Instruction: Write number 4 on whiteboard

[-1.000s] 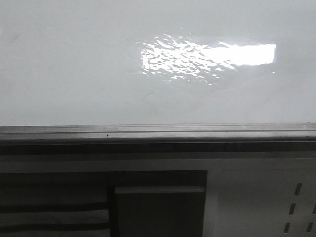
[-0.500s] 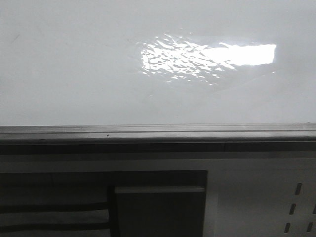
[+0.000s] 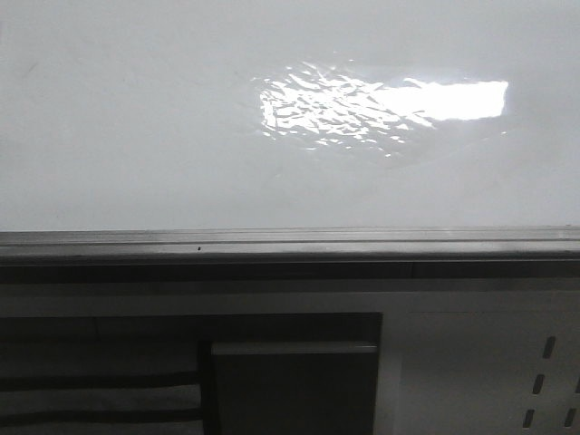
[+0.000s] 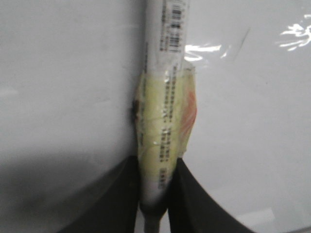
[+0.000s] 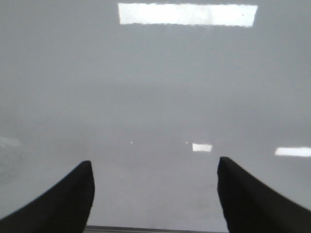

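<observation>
Your left gripper (image 4: 154,194) was clamped on a marker (image 4: 163,111); the right gripper (image 5: 155,194) gaped, holding nothing.

The whiteboard (image 3: 136,136) filled the front view above its grey rail (image 3: 290,240), glare patch (image 3: 381,104) right of centre. You couldn't make out any number 4.

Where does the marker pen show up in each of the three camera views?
Front view: the marker is not in it; only the whiteboard and its grey rail show.
Left wrist view: the marker, wrapped in yellowish tape, runs up the middle, clamped in the left gripper.
Right wrist view: no marker; the right gripper is open and empty.
Shared landmark: the glossy whiteboard surface with bright light reflections.
</observation>
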Controlling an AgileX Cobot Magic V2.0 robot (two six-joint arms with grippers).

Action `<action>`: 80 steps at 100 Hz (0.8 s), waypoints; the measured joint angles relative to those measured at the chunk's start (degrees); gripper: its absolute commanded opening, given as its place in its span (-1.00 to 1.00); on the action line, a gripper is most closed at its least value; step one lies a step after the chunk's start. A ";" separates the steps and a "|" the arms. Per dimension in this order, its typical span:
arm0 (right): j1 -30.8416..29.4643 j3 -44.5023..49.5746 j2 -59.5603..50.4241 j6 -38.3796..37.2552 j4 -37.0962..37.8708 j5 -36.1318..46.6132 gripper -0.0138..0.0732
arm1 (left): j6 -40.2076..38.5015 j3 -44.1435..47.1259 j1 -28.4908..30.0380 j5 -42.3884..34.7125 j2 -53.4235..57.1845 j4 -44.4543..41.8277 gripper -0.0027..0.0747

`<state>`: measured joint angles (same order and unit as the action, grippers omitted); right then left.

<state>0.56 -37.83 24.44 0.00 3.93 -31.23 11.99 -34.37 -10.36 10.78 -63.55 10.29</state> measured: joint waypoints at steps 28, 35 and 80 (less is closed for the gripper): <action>0.00 -13.36 8.65 9.96 -10.02 -20.77 0.42 | 13.60 -15.86 -3.69 31.51 0.63 3.14 -0.98; 0.00 -15.24 12.12 17.99 -17.50 -25.12 0.42 | 20.54 -19.27 -5.78 38.33 0.63 7.20 -0.98; 16.52 -21.92 32.37 59.38 -41.07 -31.64 0.27 | 36.78 -31.59 -24.76 53.24 -4.23 13.84 -0.98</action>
<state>17.08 -59.75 56.81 59.38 -37.15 -62.86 48.77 -65.96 -35.12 64.02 -67.78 24.12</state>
